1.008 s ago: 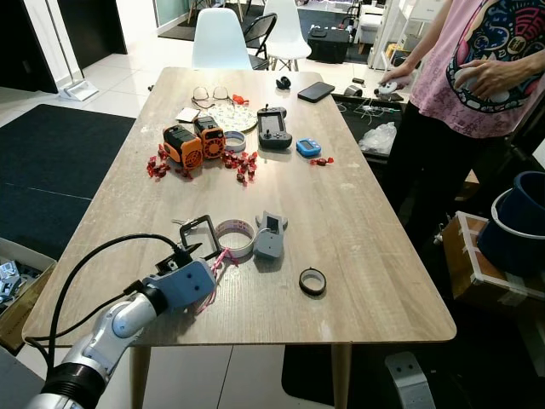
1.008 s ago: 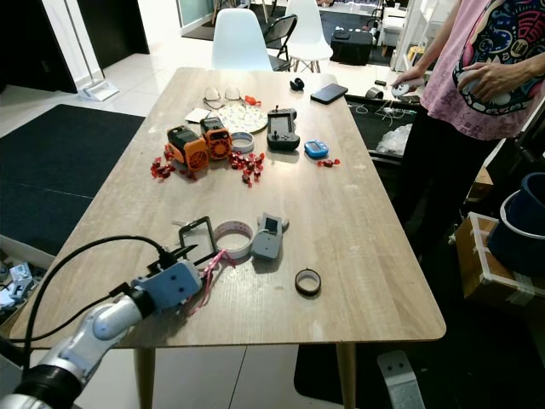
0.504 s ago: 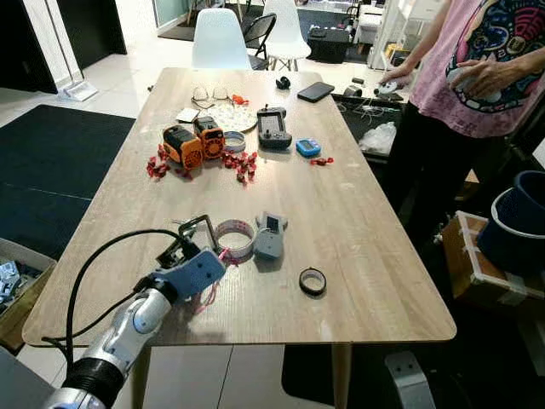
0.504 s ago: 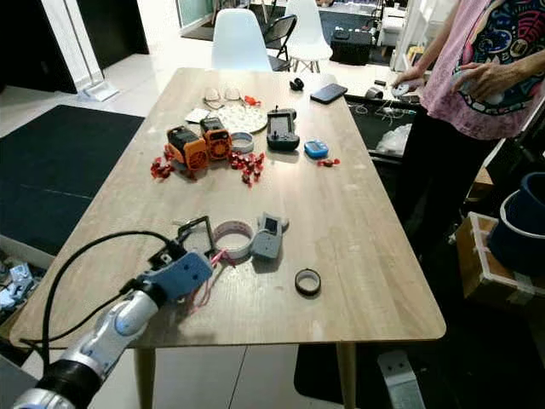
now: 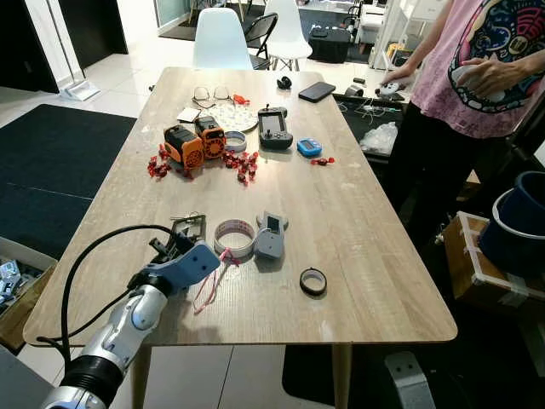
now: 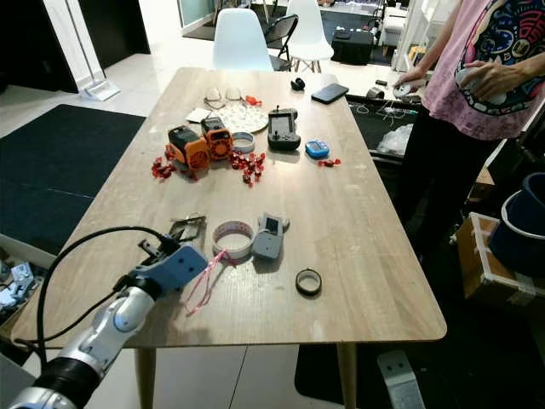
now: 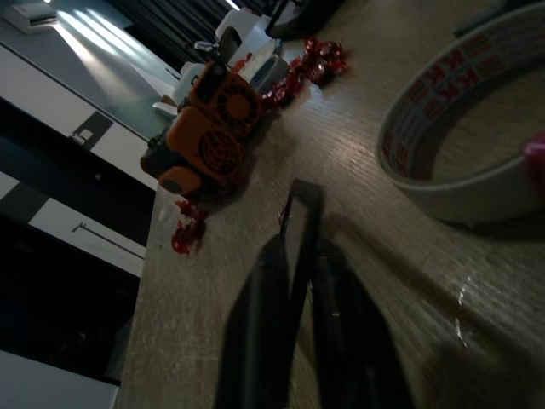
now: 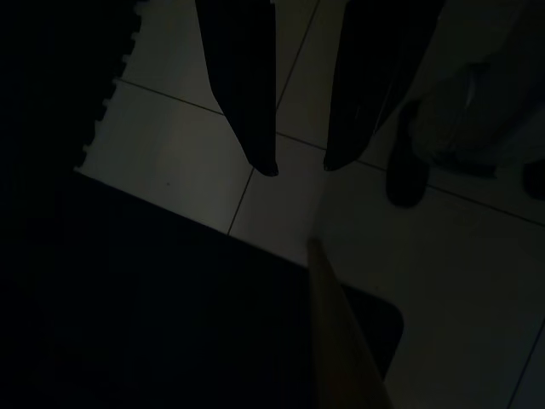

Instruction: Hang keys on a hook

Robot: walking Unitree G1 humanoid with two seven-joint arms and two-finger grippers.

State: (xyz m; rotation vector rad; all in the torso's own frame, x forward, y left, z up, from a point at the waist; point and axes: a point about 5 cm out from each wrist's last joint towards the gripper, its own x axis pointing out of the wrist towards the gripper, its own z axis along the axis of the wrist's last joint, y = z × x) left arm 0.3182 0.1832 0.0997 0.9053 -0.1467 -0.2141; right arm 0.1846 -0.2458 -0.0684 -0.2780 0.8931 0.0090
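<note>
Pale wood-grain worktop [image 5: 358,221], long and rectangular, over glossy tile and dark carpet. My left gripper [image 5: 174,247] lies low at the lower left of the frame, its jaws pressed around a thin black wire frame. Metal keys [image 5: 188,221] rest just beyond it, beside a white tape ring [image 5: 235,238]. My right gripper [image 8: 298,166] hangs over floor tiles, jaws spread.

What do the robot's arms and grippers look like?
The left arm is shiny silver with rounded joints and a black band near the bottom. Its wrist is a blue-grey block, and a black cable loops over it. The left gripper and the right gripper each have two long, thin black fingers that narrow to the tips.
</note>
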